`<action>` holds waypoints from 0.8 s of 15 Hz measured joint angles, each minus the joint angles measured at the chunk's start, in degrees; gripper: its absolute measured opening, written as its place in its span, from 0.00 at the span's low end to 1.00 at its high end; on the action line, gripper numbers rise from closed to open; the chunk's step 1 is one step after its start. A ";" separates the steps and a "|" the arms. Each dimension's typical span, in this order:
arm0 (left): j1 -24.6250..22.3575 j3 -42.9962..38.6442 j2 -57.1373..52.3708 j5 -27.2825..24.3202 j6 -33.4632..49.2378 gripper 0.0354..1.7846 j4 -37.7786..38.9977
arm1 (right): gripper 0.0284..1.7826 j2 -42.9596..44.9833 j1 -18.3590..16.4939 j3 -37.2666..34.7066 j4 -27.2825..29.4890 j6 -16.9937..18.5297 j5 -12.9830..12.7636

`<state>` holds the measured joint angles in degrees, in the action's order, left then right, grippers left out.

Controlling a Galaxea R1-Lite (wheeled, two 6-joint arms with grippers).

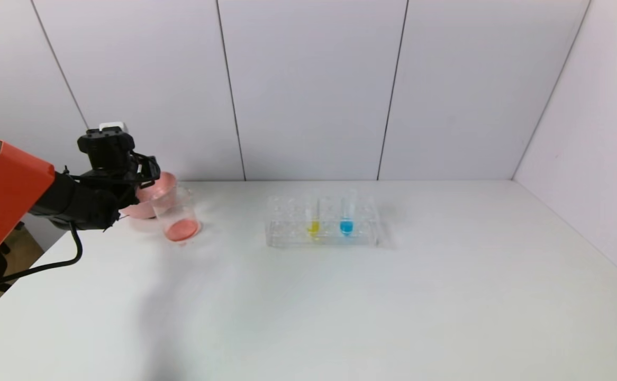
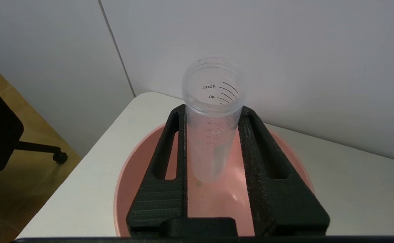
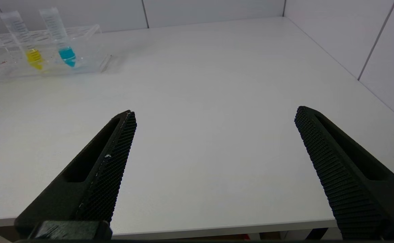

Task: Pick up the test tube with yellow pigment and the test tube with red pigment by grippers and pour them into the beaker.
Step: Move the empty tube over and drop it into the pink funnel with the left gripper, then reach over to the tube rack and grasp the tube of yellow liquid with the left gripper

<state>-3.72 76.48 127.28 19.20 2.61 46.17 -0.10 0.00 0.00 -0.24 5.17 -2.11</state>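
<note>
The test tube with red pigment (image 2: 214,125), now emptied and clear, stands upright between my left gripper (image 2: 214,141) fingers, held over the pink bowl (image 2: 132,189) at the table's far left. In the head view I see the beaker (image 1: 179,217) just right of that gripper, holding red liquid; the test tube with yellow pigment (image 1: 313,219) stands upright in the rack (image 1: 287,235), well to the right. In the right wrist view my right gripper (image 3: 214,128) gapes wide and empty, apparently nearer that tube.
</note>
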 joint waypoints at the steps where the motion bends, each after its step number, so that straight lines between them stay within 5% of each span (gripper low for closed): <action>1: -0.05 0.00 0.06 0.01 -0.02 0.36 0.41 | 0.96 0.00 0.00 0.00 0.02 -0.02 0.00; 7: 0.88 -3.56 -4.49 -0.57 -0.09 0.87 0.00 | 0.96 0.00 0.00 0.00 0.02 0.00 0.00; 12: 4.53 -14.03 -15.08 -5.28 -0.77 0.99 -1.93 | 0.96 0.00 0.00 0.00 0.02 0.01 0.00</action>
<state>0.82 62.45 112.20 13.92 1.84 44.24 -0.10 0.00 0.00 -0.22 5.18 -2.11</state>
